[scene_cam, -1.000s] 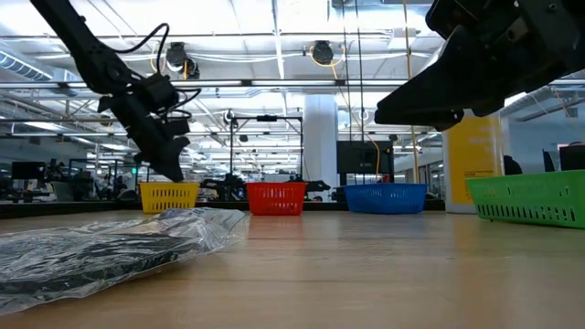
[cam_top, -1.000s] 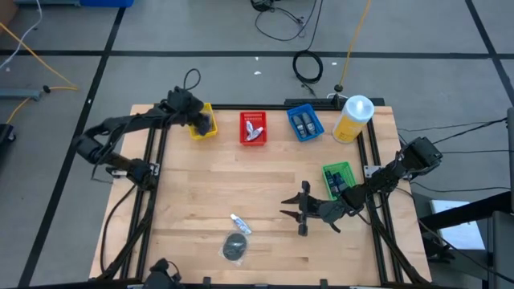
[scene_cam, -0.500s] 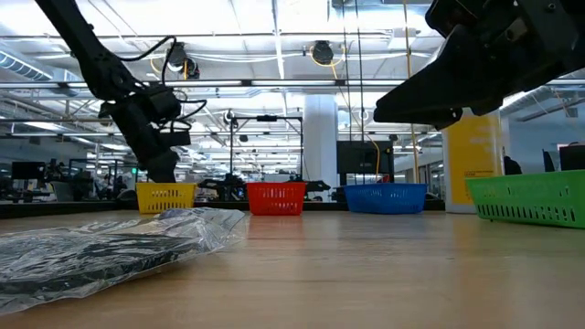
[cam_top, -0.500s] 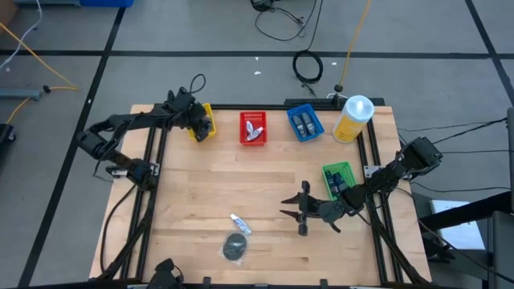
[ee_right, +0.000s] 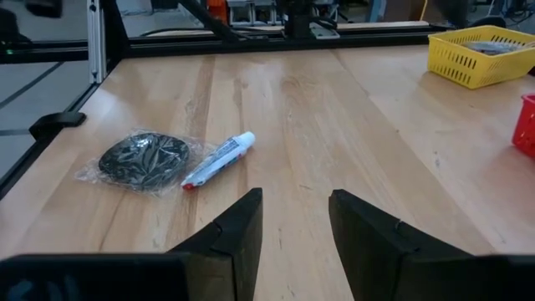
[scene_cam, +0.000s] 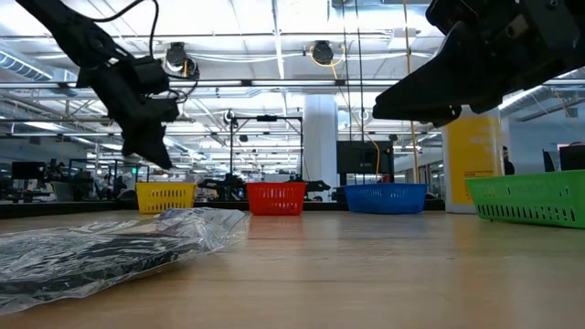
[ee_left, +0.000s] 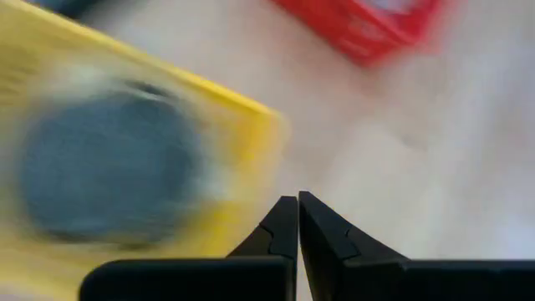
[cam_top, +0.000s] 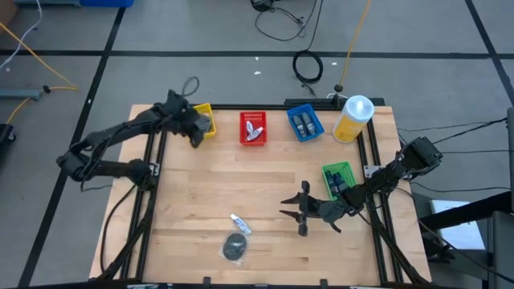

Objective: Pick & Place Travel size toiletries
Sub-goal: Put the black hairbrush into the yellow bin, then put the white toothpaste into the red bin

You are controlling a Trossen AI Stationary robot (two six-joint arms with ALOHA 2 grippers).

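Two items left on table lower centre: tube (cam_top: 240, 224), bagged puck (cam_top: 234, 246). Left gripper (cam_top: 195, 136) closed, empty, by yellow basket (cam_top: 206, 121) upper left. Right gripper (cam_top: 293, 207) part-open, empty.

One camera looks straight down on the whole pale wooden tabletop (cam_top: 265, 185); another sits at its surface, facing level toward the far row of small plastic baskets. The wrist cameras look close along their grippers, and the left wrist view, the right wrist view and both wider views share the yellow plastic basket (cam_top: 203, 120) (scene_cam: 167, 196) (ee_left: 242, 167) (ee_right: 481, 54).

Bright, even overhead strip lighting; soft shadows. Left wrist view heavily motion-blurred, yellow basket (ee_left: 125, 176) smeared. Low view foreground defocused.
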